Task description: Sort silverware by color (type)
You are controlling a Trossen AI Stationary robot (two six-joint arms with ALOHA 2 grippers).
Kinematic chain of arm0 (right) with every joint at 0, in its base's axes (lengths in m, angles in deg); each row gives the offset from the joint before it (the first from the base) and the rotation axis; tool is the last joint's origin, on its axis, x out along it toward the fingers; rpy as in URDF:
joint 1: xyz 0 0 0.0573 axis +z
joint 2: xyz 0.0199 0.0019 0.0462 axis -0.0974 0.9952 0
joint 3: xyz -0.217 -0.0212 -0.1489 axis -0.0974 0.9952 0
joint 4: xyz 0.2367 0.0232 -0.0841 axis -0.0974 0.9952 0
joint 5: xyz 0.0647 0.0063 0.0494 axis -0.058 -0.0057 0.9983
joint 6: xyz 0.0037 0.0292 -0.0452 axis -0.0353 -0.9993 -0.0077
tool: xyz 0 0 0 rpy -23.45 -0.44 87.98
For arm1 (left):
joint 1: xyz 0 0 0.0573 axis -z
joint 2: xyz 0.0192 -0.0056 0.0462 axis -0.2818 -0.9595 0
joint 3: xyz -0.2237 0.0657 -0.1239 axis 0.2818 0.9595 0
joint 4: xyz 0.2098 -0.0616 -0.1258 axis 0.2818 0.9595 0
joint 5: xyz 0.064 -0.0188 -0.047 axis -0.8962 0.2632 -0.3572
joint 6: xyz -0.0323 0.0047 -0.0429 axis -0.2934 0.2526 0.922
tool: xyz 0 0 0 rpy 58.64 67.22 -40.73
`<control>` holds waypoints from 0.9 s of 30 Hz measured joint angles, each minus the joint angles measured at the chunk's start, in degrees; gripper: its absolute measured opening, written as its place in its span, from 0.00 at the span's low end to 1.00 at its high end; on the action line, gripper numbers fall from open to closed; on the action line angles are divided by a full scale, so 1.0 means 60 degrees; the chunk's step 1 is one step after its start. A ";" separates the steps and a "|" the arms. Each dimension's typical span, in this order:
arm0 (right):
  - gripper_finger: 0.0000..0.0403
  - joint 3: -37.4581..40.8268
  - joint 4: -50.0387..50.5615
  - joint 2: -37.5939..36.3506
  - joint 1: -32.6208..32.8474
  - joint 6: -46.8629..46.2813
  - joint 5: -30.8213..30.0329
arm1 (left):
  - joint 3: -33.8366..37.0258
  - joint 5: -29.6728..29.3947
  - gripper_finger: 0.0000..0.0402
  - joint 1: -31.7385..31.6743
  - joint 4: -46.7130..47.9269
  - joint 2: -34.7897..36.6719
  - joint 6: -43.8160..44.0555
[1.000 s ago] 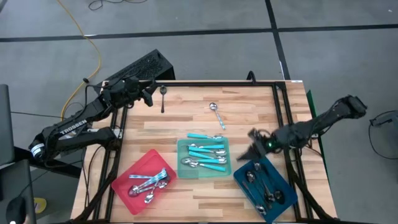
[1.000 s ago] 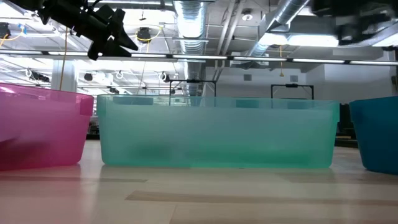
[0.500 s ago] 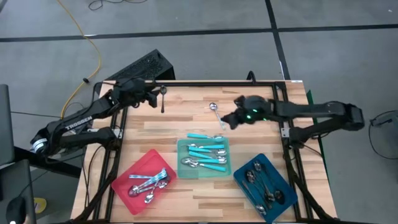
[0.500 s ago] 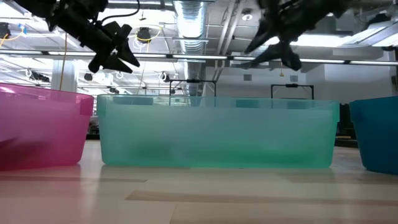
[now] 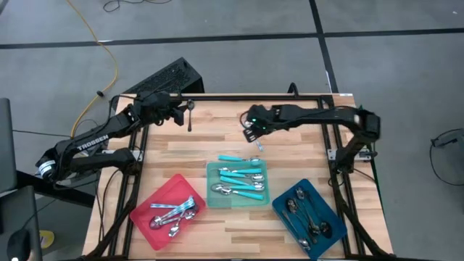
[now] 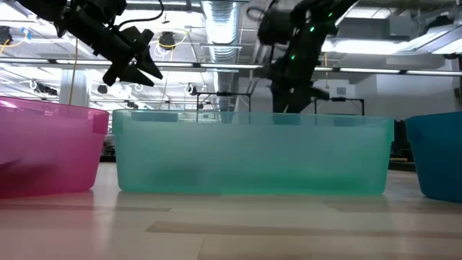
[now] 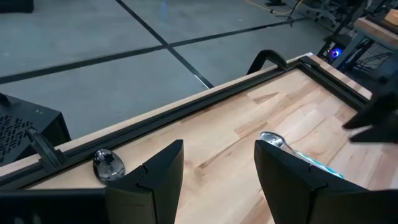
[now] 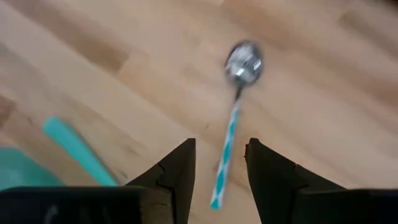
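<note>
Right gripper (image 8: 219,167) hovers over a spoon (image 8: 235,106) with a shiny bowl and a turquoise-striped handle, lying alone on the table (image 5: 304,156), fingers spread; one dark spoon (image 5: 190,113) lies by the left gripper (image 5: 176,114), fingers apart; three trays in front hold the others.

spoon under right gripper (image 8: 219,163): silver bowl, turquoise-and-white striped handle (image 8: 226,149)
spoon beside left gripper (image 7: 219,167): dark (image 5: 190,113)
trays: red (image 5: 148,202), pale teal (image 5: 212,171), blue (image 5: 284,210)
table (image 5: 297,156): light wood grain
grippers: black
</note>
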 joint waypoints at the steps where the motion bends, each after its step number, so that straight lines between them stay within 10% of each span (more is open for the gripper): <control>1: 0.40 -0.0066 0.0013 0.0246 -0.0036 0.0057 0.0277 | 0.0000 0.0000 0.45 0.0000 0.0024 -0.0002 0.0000; 7: 0.40 -0.0178 0.0251 0.1358 -0.0202 0.0104 0.1521 | 0.0000 0.0002 0.45 0.0000 0.0128 0.0002 0.0000; 27: 0.40 -0.0108 0.0567 0.2295 -0.0378 0.0192 0.1221 | 0.0000 -0.0003 0.45 0.0000 0.0243 0.0002 -0.0067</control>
